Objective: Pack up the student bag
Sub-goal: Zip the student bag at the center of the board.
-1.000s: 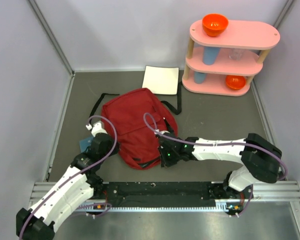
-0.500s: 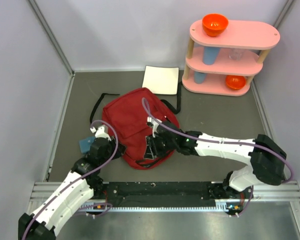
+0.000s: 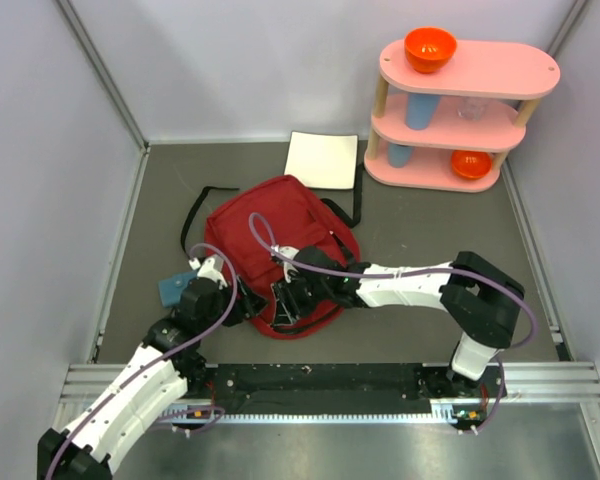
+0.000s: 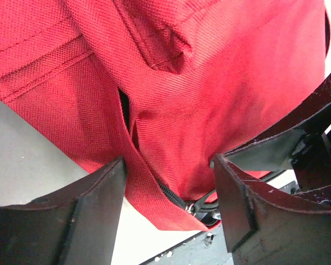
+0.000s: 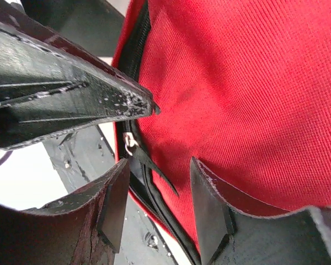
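Lying on table (image 3: 430,250): student bag (image 3: 280,225), dark red, flat near the middle, its near edge at both arms.
Left gripper (image 4: 168,187): released, jaws spread astride a fold of the bag's corner fabric.
Right gripper (image 5: 159,193): released, jaws apart, black zipper pull (image 5: 130,142) dangling between them, not pinched.
Behind bag: white sheet (image 3: 322,160), pink shelf (image 3: 460,110).
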`<action>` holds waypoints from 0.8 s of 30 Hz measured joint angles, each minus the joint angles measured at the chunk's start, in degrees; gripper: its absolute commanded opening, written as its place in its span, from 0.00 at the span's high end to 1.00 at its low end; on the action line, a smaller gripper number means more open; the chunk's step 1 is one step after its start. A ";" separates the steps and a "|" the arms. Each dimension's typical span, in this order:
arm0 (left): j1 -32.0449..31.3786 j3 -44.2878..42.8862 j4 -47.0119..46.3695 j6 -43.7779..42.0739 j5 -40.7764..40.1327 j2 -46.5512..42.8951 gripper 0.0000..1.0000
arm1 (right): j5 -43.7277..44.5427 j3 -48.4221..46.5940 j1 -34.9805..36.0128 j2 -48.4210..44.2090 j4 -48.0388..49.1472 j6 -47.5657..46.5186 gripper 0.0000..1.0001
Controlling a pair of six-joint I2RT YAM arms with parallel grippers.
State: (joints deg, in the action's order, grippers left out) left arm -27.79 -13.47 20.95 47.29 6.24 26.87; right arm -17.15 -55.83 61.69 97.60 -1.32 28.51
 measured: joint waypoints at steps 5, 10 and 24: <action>0.00 0.70 -1.51 0.98 2.34 4.07 0.54 | -0.44 -0.17 0.00 1.73 0.94 -1.36 0.52; 0.00 2.38 -2.80 1.29 2.47 6.60 0.68 | -0.46 -0.11 0.00 3.93 0.87 -1.44 0.54; 0.11 5.25 -6.08 2.36 1.36 6.78 0.69 | -2.89 2.60 0.00 3.93 3.67 0.11 0.69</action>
State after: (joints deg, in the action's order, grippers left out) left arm -27.68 -8.23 14.87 49.65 7.60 33.65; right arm -20.03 -53.23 61.69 101.54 2.35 28.62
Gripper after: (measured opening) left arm 0.239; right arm 0.337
